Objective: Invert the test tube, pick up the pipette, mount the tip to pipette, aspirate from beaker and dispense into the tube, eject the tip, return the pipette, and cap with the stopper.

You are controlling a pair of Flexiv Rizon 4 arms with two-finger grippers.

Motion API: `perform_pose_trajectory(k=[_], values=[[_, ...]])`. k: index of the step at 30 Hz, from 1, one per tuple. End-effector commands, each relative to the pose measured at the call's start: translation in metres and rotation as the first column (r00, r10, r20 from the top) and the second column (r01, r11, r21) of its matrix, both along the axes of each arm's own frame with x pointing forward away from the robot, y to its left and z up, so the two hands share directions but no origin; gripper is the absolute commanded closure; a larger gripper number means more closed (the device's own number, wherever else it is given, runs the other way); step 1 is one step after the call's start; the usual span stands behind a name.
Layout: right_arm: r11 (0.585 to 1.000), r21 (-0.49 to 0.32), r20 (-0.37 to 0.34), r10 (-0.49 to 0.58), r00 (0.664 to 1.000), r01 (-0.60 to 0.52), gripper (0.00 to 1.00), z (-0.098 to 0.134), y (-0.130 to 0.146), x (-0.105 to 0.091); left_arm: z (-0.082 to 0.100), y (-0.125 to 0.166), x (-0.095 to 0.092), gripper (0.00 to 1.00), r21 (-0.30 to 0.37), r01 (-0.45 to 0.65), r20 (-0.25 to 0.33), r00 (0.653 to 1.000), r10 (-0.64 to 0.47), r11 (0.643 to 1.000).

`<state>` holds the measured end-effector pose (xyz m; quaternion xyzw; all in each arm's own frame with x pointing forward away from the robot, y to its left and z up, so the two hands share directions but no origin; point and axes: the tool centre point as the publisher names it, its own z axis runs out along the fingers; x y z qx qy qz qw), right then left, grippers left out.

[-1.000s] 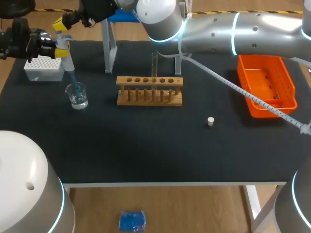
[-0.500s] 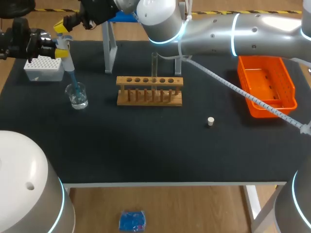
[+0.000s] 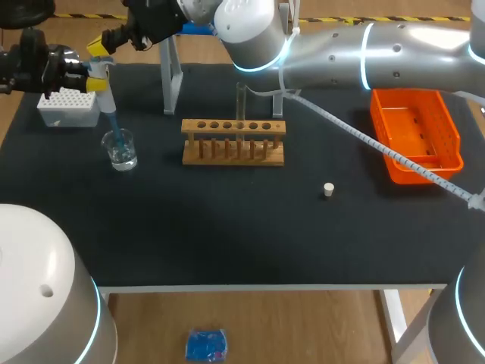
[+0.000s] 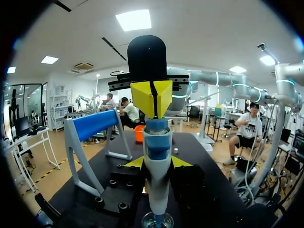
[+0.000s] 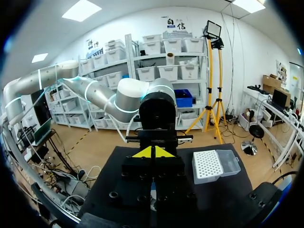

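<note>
— Head view: how is the left gripper (image 3: pixel 97 78) shown?
— It is shown clamped on the pipette (image 3: pixel 104 95), which is held upright. The blue tip (image 3: pixel 114 129) hangs below the gripper and is dipped into the beaker (image 3: pixel 120 149), which stands on the black table (image 3: pixel 227 227) directly beneath.

— What is added by the left wrist view?
— A yellow fingertip (image 4: pixel 135 163) is seen on each side of the pipette's white body (image 4: pixel 156 185). The beaker's rim (image 4: pixel 156 221) is seen under the gripper, around the tip's end.

— How is the right gripper (image 3: pixel 98 47) placed?
— It is set just above the left gripper, over the pipette's top. Its yellow tips are pressed together, with no gap between them, in both wrist views (image 4: pixel 151 97) (image 5: pixel 152 152). They are seen resting on the pipette's blue head.

— Where are the other items?
— The white tip box (image 3: pixel 68 108) lies just beside the left gripper. The blue-topped stand (image 3: pixel 173 76) is near it on the other side. The test tube (image 3: pixel 241 101) stands upright in the wooden rack (image 3: pixel 233 142), well apart from both grippers. The stopper (image 3: pixel 328 189) lies alone on the table beyond the rack, and the orange basket (image 3: pixel 415 135) is farthest off.
</note>
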<state>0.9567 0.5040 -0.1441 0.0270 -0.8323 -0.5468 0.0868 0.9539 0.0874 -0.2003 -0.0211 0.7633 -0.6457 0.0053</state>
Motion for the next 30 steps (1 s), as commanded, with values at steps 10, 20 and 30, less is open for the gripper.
perform_pose_trajectory(k=[10,20,30], values=[[1.0,0.025,0.061,0.016,0.998,-0.018,1.0,0.032,-0.006,-0.009,0.006,0.001,0.001,1.0,-0.001,0.003,0.002,1.0,-0.003,1.0],[1.0,0.018,0.151,-0.002,0.989,-0.001,0.0,0.066,-0.043,-0.018,0.006,0.001,0.001,1.0,-0.001,0.003,0.002,1.0,-0.003,1.0],[1.0,-0.014,0.255,-0.008,0.967,0.012,0.0,0.088,-0.132,-0.031,0.006,0.001,0.001,1.0,-0.001,0.003,0.002,1.0,-0.003,1.0]])
